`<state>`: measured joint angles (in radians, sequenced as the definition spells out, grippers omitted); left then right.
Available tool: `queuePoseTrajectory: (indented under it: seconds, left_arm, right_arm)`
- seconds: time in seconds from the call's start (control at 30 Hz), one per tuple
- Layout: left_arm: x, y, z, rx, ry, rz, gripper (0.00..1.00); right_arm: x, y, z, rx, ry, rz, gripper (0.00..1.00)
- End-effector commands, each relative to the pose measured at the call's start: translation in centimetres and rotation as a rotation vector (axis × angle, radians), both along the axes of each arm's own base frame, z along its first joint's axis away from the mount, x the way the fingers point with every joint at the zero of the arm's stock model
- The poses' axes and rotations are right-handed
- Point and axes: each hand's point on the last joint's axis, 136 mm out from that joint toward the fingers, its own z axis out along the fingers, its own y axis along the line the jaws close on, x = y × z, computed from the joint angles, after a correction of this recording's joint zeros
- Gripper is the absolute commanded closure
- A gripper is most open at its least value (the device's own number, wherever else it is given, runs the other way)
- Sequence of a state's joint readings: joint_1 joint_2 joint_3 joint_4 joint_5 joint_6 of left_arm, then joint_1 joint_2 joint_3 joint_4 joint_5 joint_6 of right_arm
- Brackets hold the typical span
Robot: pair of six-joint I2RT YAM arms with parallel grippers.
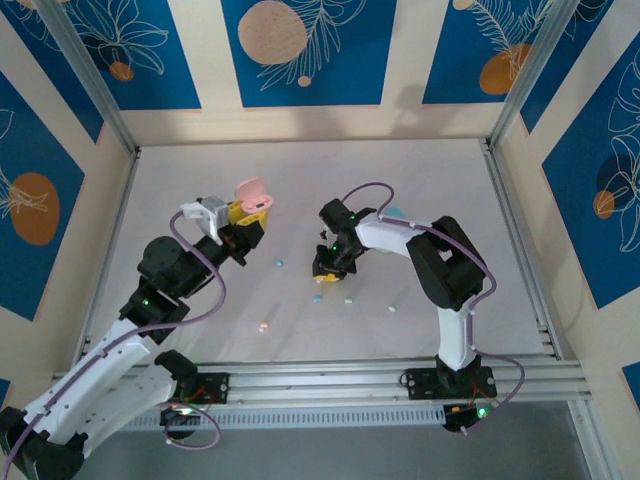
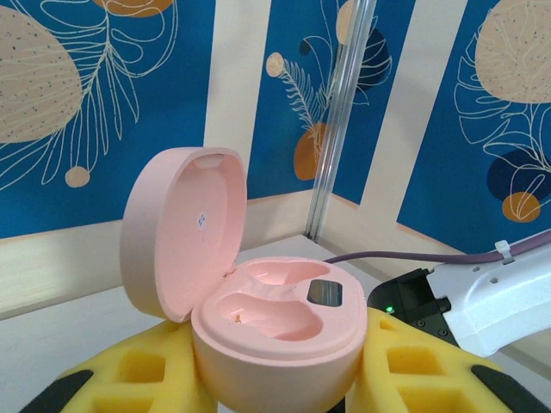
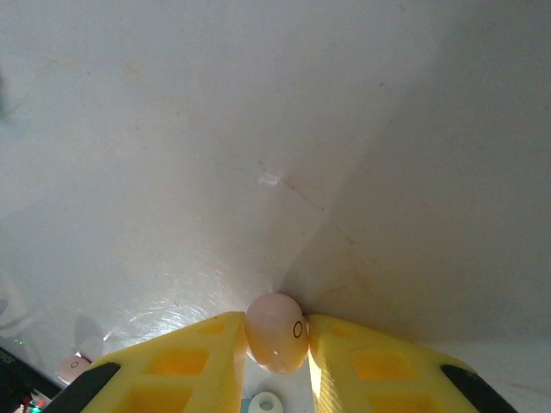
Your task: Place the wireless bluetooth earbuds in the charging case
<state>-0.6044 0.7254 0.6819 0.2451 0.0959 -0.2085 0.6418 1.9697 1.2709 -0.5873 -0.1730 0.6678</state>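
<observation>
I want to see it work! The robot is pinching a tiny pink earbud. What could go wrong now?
The pink earbud sits right at the very tips of the right hand, so it might slip out when lifted. The pink case in the left hand has small wells, so the bud could miss and bounce away.

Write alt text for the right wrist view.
A pink earbud is pinched between the yellow foam pads of the right pincer at the bottom centre, with the white table behind it. A second pink earbud lies on the table at the lower left.
</observation>
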Motion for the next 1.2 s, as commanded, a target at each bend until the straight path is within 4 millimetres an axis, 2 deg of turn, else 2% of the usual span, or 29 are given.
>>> queuePoseTrajectory:
  seconds: [0.0,0.23,0.4,0.5,0.63,0.83,0.93,1.03,1.17]
  left_arm:
    - [-0.6,-0.1,2.2,-0.035,-0.036,-0.022,0.72]
    - [-0.7,0.0,2.4,-0.038,-0.039,-0.022,0.72]
    - [-0.5,-0.2,2.2,-0.034,-0.034,-0.024,0.72]
    - [-0.4,-0.1,1.9,-0.024,-0.029,-0.018,0.72]
    - [-0.1,-0.2,1.2,-0.005,-0.016,-0.007,0.72]
    - [0.9,-0.9,-0.9,0.04,0.031,-0.009,0.72]
    - [1.6,-1.3,-2.6,0.082,0.056,-0.005,0.72]
    - [1.9,-2.2,-4.6,0.134,0.064,-0.037,0.72]
    - [2.2,-3.5,-7.0,0.161,0.024,-0.083,0.73]
  right_arm:
    - [-0.1,0.4,-1.3,-0.014,0.04,-0.007,0.73]
    - [0.6,-0.1,-2.2,-0.078,0.032,-0.029,0.73]
    - [1.1,0.6,-1.7,-0.071,0.016,-0.031,0.76]
    - [1.4,0.3,-0.2,-0.092,-0.035,-0.029,0.78]
    - [1.8,-1.3,2.3,-0.142,-0.117,-0.039,0.81]
    - [1.8,-3.7,4.8,-0.249,-0.194,-0.037,0.8]
    - [1.7,-4.5,6.2,-0.265,-0.23,-0.047,0.8]
    - [1.6,-4.9,8.7,-0.235,-0.291,-0.058,0.8]
    - [1.4,-5.0,13.5,-0.143,-0.381,-0.075,0.8]
